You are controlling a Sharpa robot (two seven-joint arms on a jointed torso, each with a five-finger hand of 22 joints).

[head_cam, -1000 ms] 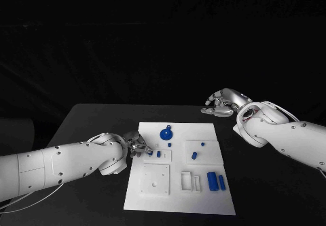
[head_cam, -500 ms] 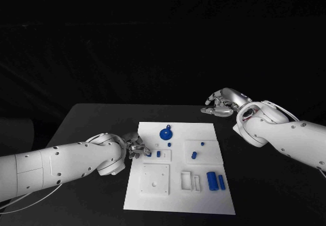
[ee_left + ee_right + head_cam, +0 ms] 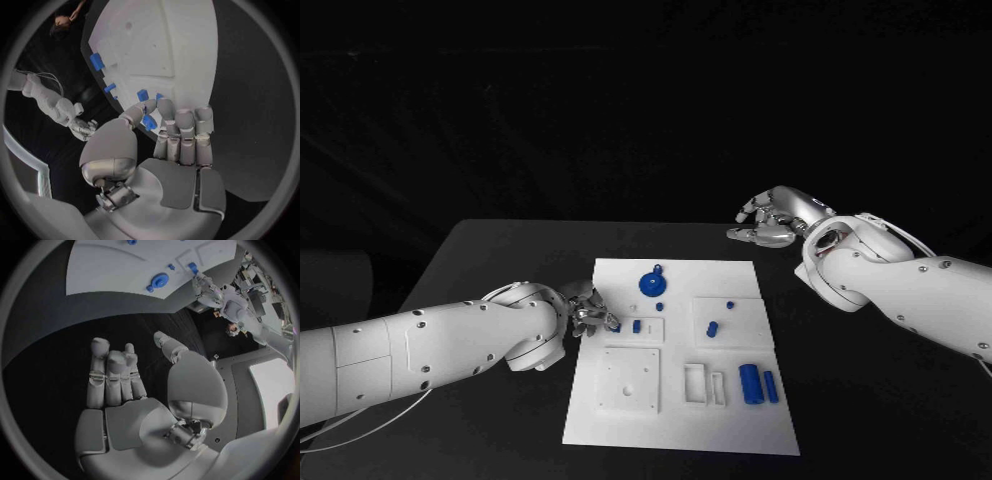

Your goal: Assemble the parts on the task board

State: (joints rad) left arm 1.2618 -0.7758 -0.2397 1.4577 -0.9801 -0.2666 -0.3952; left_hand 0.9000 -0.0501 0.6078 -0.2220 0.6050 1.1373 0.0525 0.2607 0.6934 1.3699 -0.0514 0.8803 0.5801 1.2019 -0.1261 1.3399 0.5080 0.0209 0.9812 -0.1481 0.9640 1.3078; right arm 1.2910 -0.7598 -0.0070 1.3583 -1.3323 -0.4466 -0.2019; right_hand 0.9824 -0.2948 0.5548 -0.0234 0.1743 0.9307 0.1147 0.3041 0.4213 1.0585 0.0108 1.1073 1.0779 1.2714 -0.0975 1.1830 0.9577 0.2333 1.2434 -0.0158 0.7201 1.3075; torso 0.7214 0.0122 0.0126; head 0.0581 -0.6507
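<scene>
The white task board (image 3: 682, 355) lies in the lower middle of the head view on the black surface (image 3: 488, 250). It carries raised white blocks and frames. A round blue disc part (image 3: 651, 286) with a small knob above it sits in the board's upper middle. A short blue peg (image 3: 638, 326) stands in the block at the board's left, and a slanted blue peg (image 3: 711, 330) lies in the block to the right of centre, with a tiny blue piece above it. Two long blue cylinders (image 3: 759, 384) lie side by side at the board's lower right, just right of an open white frame (image 3: 695, 385).

The left hand (image 3: 589, 310) sits at the board's left edge in the middle left of the frame. In the left wrist view its thumb and fingers (image 3: 178, 131) pinch a small blue part (image 3: 149, 122), held just over the board's edge and near the short peg.

The right hand (image 3: 769, 220) hangs above the surface in the upper right of the frame, well apart from the board. In the right wrist view its fingers (image 3: 112, 372) are loosely curled and apart, grasping nothing.
</scene>
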